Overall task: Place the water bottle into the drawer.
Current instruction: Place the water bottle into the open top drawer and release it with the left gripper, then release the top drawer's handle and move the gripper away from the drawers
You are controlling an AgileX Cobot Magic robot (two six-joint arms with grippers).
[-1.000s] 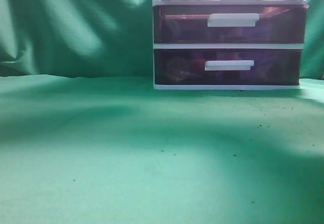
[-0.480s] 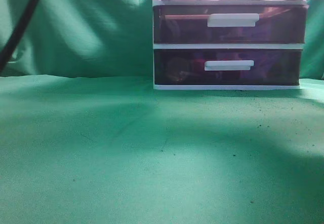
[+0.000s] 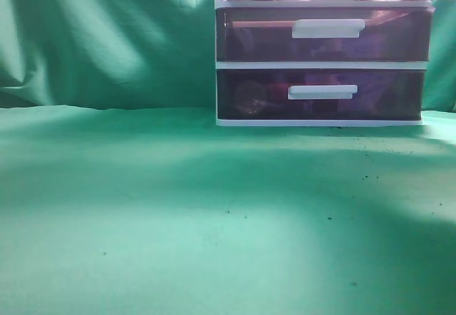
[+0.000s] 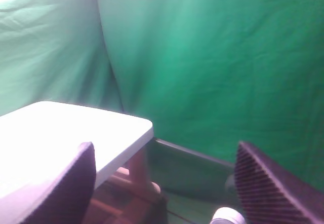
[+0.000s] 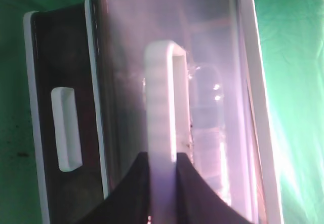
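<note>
The right end effector (image 5: 163, 183) is clenched on the white handle (image 5: 163, 107) of the drawer (image 5: 202, 57), the water bottle (image 5: 205, 127) lying inside. The left end effector (image 4: 162, 183) hangs released above the cabinet (image 4: 61, 133).

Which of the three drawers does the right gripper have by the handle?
The top drawer: the right gripper is shut on its white bar handle, a water bottle showing through its front. The two drawers below sit untouched.
</note>
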